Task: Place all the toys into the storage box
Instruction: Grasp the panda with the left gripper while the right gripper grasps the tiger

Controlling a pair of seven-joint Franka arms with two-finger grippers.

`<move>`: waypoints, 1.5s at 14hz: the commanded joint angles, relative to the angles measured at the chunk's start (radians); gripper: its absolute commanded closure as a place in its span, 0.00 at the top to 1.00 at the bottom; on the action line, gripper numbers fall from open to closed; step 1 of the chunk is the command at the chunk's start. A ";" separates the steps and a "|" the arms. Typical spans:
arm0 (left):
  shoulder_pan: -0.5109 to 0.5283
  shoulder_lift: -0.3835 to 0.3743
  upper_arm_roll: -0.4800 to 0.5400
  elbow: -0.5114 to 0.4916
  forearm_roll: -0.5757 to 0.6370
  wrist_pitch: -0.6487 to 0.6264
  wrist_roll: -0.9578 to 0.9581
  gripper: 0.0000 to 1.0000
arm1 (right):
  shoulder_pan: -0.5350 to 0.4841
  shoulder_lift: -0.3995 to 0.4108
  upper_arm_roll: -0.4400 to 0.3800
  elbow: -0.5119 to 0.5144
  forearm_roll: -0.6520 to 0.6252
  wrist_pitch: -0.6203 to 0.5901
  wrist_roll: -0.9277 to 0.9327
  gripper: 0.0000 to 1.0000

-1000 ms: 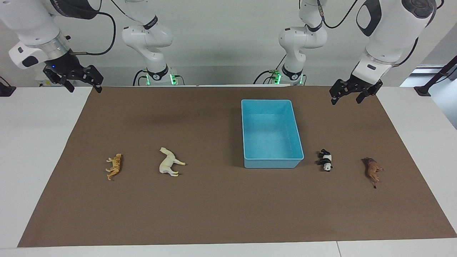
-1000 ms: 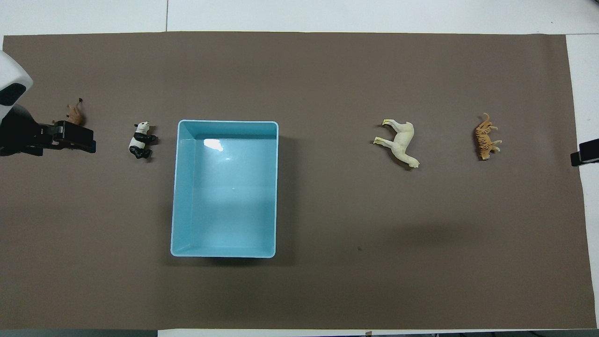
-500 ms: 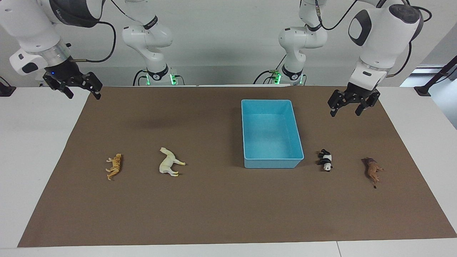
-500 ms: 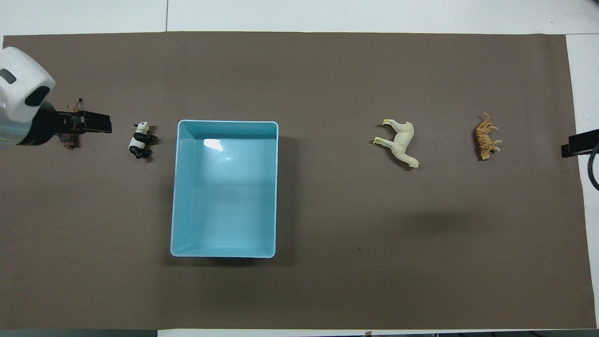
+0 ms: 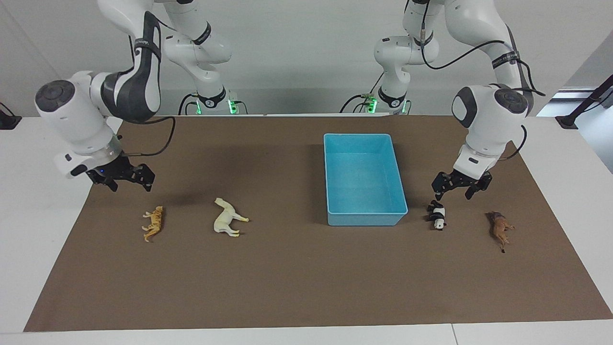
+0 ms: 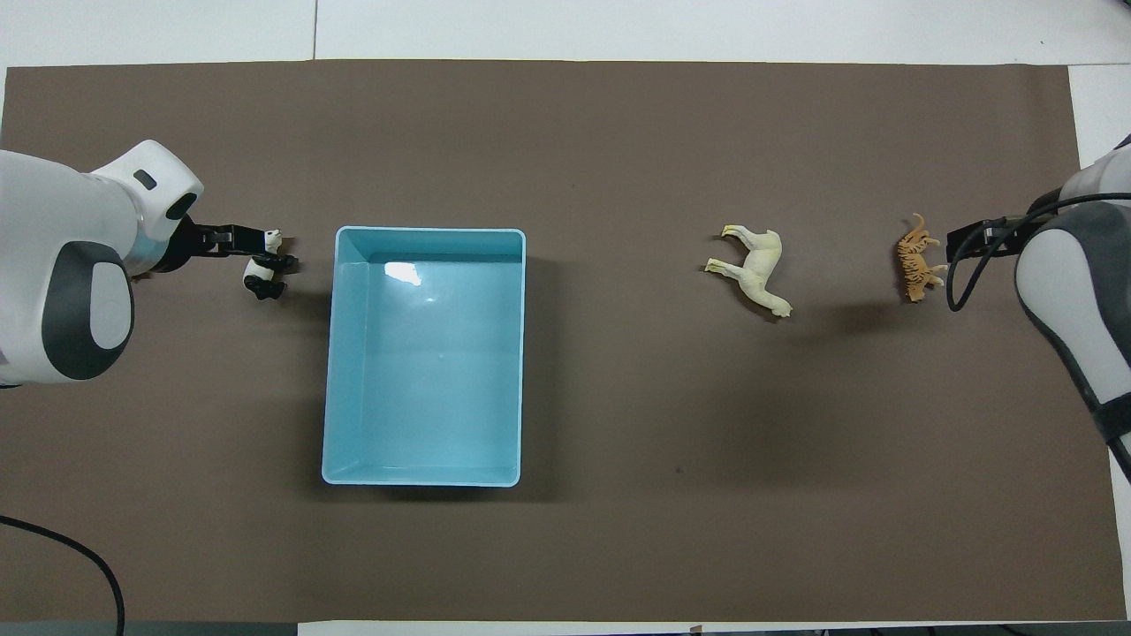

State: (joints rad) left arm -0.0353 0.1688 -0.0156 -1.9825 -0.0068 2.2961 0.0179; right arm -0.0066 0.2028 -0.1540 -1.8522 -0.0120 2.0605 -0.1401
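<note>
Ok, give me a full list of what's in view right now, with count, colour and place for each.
storage box: one, light blue, nothing in it, on the brown mat toward the left arm's end of the table.
panda: one, black and white, on its side on the mat beside the box, toward the left arm's end.
lion: one, brown, on the mat beside the panda, closer to the left arm's end.
horse: one, cream-white, on its side toward the right arm's end.
tiger: one, orange with stripes, beside the horse, closer to the right arm's end.
mat: one, brown, covering the white table.
left gripper: black, open, low over the panda, not touching it.
right gripper: black, open, in the air by the tiger.
</note>
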 commanded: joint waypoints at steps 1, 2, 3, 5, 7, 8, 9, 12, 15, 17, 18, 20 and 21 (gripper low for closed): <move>-0.003 -0.020 0.000 -0.102 -0.004 0.114 0.030 1.00 | -0.006 0.004 0.008 -0.085 0.000 0.120 -0.029 1.00; -0.009 -0.017 -0.001 -0.117 -0.004 0.120 0.028 1.00 | -0.007 0.030 0.008 -0.085 0.000 0.148 -0.039 1.00; -0.014 -0.014 -0.001 -0.121 -0.004 0.120 0.028 1.00 | -0.009 0.064 0.008 -0.084 0.000 0.188 -0.058 1.00; -0.015 0.008 -0.001 -0.121 -0.004 0.121 0.030 1.00 | -0.009 0.115 0.008 -0.076 0.000 0.234 -0.064 1.00; -0.017 0.050 -0.001 -0.115 -0.002 0.128 0.030 1.00 | -0.009 0.139 0.010 -0.070 0.003 0.251 -0.065 1.00; -0.017 0.079 0.000 -0.113 -0.002 0.153 0.030 1.00 | -0.007 0.145 0.010 -0.071 0.003 0.253 -0.068 1.00; -0.014 0.096 0.000 -0.113 -0.002 0.189 0.031 1.00 | -0.007 0.150 0.010 -0.073 0.003 0.259 -0.087 1.00; -0.003 0.106 0.000 -0.101 -0.002 0.197 0.043 1.00 | -0.003 0.181 0.010 -0.076 0.007 0.303 -0.111 1.00; -0.005 0.109 0.000 -0.105 -0.001 0.198 0.043 1.00 | -0.003 0.202 0.011 -0.077 0.017 0.335 -0.111 1.00; -0.003 0.109 0.000 -0.105 -0.001 0.198 0.043 0.90 | -0.001 0.207 0.013 -0.078 0.033 0.334 -0.111 0.71; -0.003 0.109 0.000 -0.105 -0.001 0.197 0.043 0.75 | -0.003 0.205 0.013 -0.078 0.037 0.326 -0.110 0.19; -0.008 0.109 0.000 -0.098 -0.002 0.184 0.043 0.43 | -0.010 0.205 0.014 -0.074 0.044 0.320 -0.104 0.00; -0.006 0.107 0.000 -0.092 -0.002 0.171 0.043 0.25 | -0.012 0.204 0.013 -0.068 0.059 0.307 -0.104 0.00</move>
State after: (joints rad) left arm -0.0429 0.2763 -0.0174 -2.0864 -0.0068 2.4791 0.0427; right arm -0.0020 0.4059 -0.1472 -1.9262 0.0217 2.3761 -0.2253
